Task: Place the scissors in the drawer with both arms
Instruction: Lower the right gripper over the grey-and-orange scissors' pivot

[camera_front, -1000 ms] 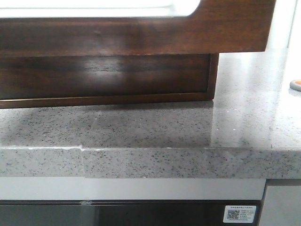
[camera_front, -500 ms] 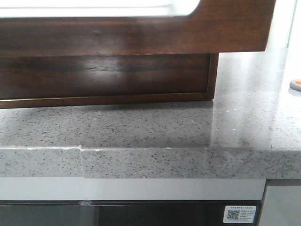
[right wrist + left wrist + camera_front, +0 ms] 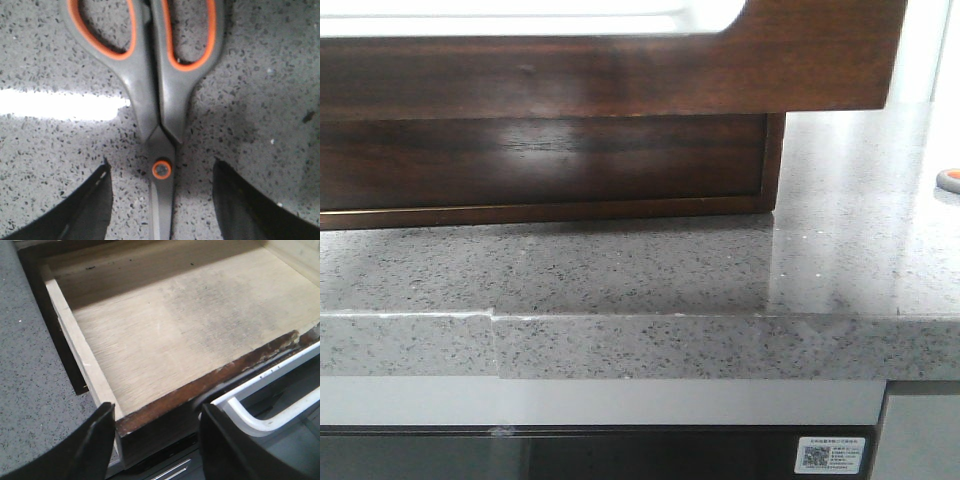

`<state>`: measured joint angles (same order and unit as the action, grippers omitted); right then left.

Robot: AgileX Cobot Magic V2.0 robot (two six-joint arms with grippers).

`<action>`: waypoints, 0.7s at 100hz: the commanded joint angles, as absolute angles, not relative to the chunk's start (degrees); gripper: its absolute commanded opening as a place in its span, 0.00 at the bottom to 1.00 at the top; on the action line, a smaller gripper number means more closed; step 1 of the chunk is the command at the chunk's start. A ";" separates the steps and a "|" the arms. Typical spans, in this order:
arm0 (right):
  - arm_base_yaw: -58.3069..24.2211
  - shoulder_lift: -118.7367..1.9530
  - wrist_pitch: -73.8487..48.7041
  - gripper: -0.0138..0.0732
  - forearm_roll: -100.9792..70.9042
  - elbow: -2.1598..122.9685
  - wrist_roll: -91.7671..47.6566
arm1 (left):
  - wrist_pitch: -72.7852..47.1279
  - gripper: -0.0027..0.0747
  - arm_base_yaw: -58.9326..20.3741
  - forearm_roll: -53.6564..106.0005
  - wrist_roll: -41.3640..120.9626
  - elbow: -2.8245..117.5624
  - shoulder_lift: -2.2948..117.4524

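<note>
Nothing's really moved in the front view since a second ago, same framing, same drawer front, same sliver of orange at the right edge. So the drawer (image 3: 610,70) is pulled out over the grey speckled surface (image 3: 620,270), dark glossy wood with the white inside showing through the cut-out along the top.

Left wrist view looks into the open drawer (image 3: 165,340): pale bare floor inside, worn dark front edge. The left gripper (image 3: 155,440) has its fingers (image 3: 95,445) spread wide either side of that front edge, not clamped on anything. A white bar handle (image 3: 260,410) sits just below the drawer front.

Right wrist view has the scissors (image 3: 160,100) lying flat on the surface, blades closed, grey handles lined in orange, orange pivot ring. The right gripper (image 3: 162,200) sits over the blade end with fingers (image 3: 95,205) wide apart, one each side, gripping nothing. In the front view the scissors (image 3: 949,179) are off to the right of the drawer, well apart from it.
</note>
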<state>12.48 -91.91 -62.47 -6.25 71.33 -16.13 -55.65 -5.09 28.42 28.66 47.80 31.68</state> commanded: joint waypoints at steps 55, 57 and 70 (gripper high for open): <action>11.96 -93.48 -61.99 0.41 -7.09 73.64 -20.72 | -50.76 0.49 -5.55 33.63 30.63 49.67 32.02; 11.96 -93.48 -61.99 0.41 -7.09 73.64 -20.72 | -50.67 0.49 -5.55 33.63 30.63 49.67 32.02; 11.96 -93.48 -62.25 0.40 -7.09 73.64 -20.72 | -50.56 0.49 -5.55 33.63 30.63 49.67 32.02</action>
